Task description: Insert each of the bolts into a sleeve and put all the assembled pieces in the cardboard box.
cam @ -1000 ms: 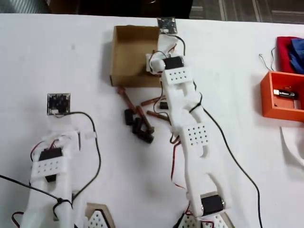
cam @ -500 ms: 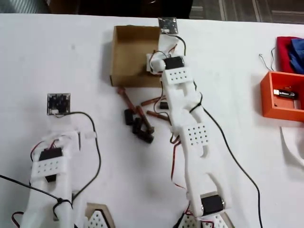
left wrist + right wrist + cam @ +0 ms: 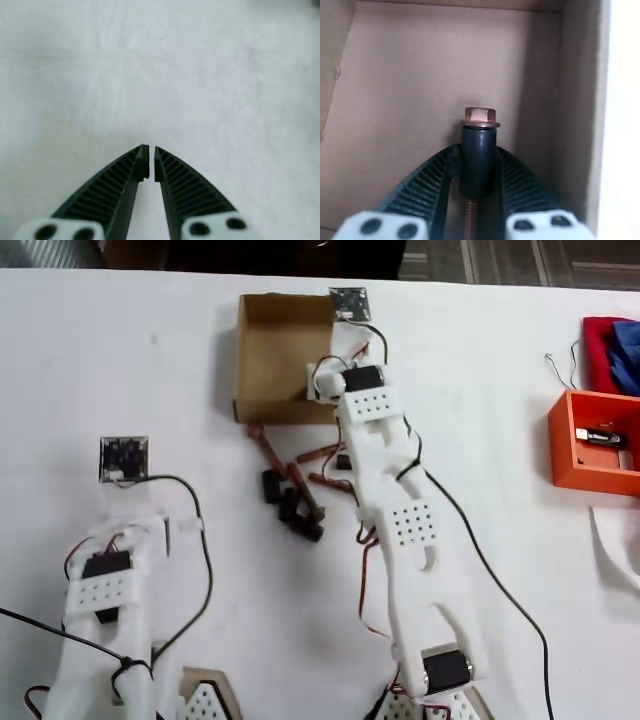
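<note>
Sleeved bolt [image 3: 479, 142]: you're clamping it in the right gripper [image 3: 479, 154], hanging inside the cardboard box [image 3: 395, 85].
Change: you're nudging it deeper in; drop looks due.
Left gripper [image 3: 149, 155]: idling, jaws nearly touching, empty.

Bright, even light washes the flat white table [image 3: 150, 340] almost to glare. Inside the shallow brown cardboard box [image 3: 395, 75], soft shadow darkens the side wall just beside the right gripper [image 3: 477, 151].
</note>
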{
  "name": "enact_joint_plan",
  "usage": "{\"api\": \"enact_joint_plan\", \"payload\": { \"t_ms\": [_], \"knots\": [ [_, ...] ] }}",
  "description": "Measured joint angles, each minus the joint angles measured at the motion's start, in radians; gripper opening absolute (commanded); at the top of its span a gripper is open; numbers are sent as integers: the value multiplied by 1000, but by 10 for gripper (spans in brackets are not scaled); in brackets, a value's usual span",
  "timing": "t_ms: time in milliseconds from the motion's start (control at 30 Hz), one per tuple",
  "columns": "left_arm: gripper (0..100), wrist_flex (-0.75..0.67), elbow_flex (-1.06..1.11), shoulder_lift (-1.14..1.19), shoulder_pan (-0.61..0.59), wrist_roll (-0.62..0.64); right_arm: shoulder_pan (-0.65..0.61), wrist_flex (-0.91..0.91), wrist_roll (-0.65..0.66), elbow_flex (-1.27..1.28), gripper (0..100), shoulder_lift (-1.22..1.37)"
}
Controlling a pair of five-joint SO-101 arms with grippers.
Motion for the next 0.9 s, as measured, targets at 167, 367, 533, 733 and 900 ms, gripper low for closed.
{"api": "enact_joint_plan", "payload": {
  "t_ms": [167, 367, 533, 733, 900],
  "knots": [
    [50, 0, 0, 0, -2, 0, 0, 0, 0, 0, 70, 0],
    [50, 0, 0, 0, -2, 0, 0, 0, 0, 0, 69, 0],
    [51, 0, 0, 0, 0, 0, -5, 0, 71, -3, 52, 0],
    [51, 0, 0, 0, 0, 0, -12, 58, 114, -87, 49, -32],
    [51, 0, 0, 0, 0, 0, 48, 112, 114, -157, 48, -175]
  ]
}}
